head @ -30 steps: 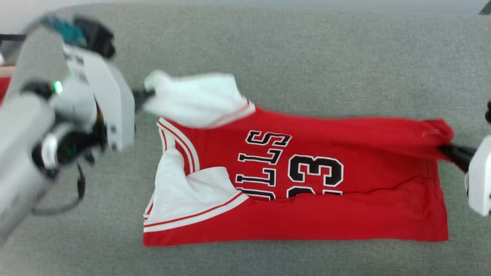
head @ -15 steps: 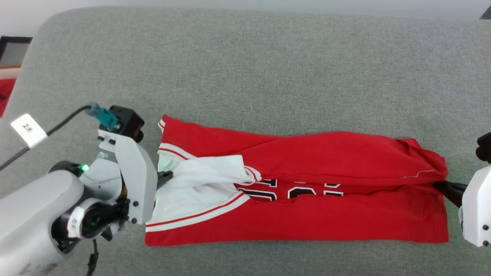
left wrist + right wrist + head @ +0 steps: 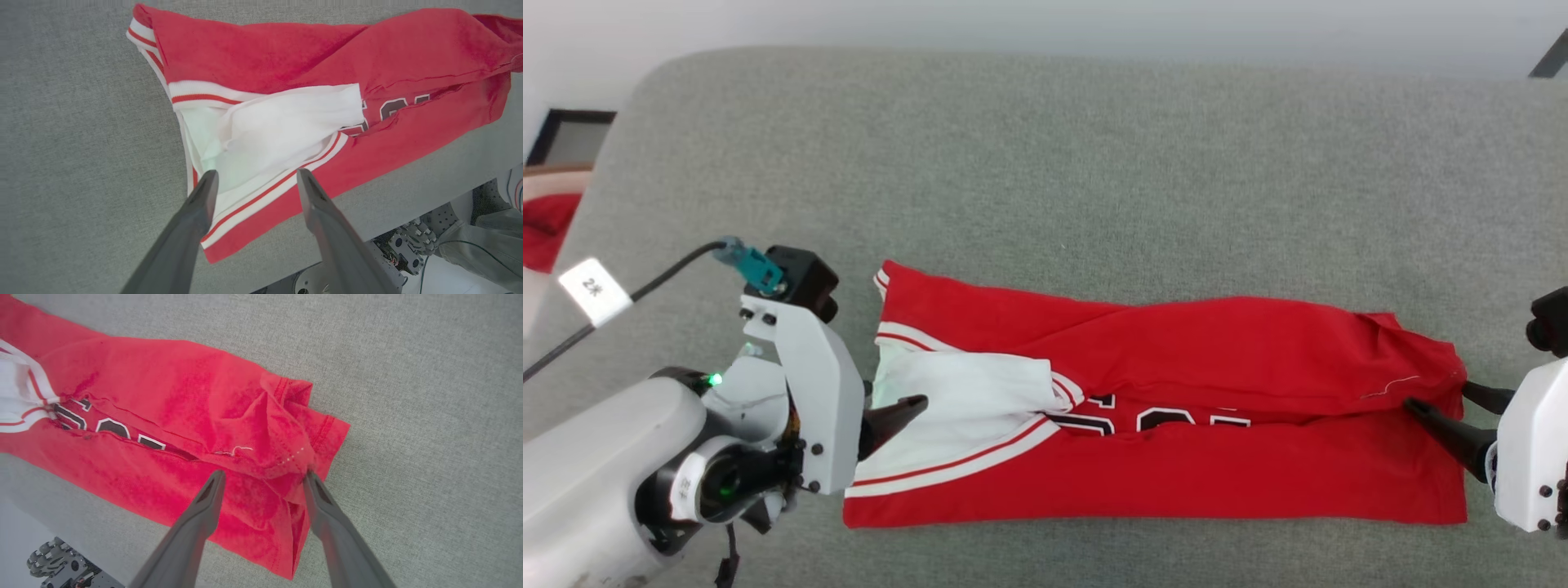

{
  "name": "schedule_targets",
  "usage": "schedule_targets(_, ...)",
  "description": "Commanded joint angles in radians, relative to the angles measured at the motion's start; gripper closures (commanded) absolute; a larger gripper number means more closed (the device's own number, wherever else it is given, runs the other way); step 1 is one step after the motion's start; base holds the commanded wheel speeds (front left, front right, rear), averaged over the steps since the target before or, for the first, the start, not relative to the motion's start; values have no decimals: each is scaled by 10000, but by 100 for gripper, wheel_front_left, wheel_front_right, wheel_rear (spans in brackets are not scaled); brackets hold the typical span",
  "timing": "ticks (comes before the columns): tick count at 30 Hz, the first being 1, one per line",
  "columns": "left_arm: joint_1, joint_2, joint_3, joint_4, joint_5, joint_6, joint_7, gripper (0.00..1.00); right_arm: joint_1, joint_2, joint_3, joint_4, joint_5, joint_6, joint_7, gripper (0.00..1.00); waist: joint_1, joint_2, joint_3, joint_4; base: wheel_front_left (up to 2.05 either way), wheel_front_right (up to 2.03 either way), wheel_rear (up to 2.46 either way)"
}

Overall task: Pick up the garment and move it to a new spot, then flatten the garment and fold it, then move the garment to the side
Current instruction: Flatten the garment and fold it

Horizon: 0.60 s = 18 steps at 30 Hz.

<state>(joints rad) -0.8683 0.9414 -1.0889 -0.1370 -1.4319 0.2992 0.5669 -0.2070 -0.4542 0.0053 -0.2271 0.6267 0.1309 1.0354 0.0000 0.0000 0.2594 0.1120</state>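
Fingers (image 3: 196, 212) of the left gripper (image 3: 257, 174) stood spread over the white sleeve (image 3: 972, 392), pinching nothing. From there the garment (image 3: 1176, 474) lay along the near part of the grey cushion (image 3: 1094, 163), its far edge folded over the number, hem (image 3: 302, 457) bunched at the right end. The right gripper (image 3: 264, 475) hung spread there too, one finger touching that bunch. To finish this fold well, both arms should probably lift straight off without snagging cloth, then smooth the rumpled hem before folding across.
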Motion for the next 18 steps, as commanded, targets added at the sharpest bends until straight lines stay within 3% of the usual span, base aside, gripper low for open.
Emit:
schedule_targets(1,157,68,57,-44,26,8,-110,0,132,135,-165,-73,104,-4,-62,0,0,0,-192,53,0,0,0)
schedule_targets(7,470,304,274,-258,208,67,-910,0,504,485,-537,-351,-40,-4,-338,0,0,0,-636,97,0,0,0)
schedule_targets(18,1896,595,807,-206,742,69,-4061,0,1394,1510,-1415,-461,-546,-2,-1724,0,0,0,-1338,121,0,0,0)
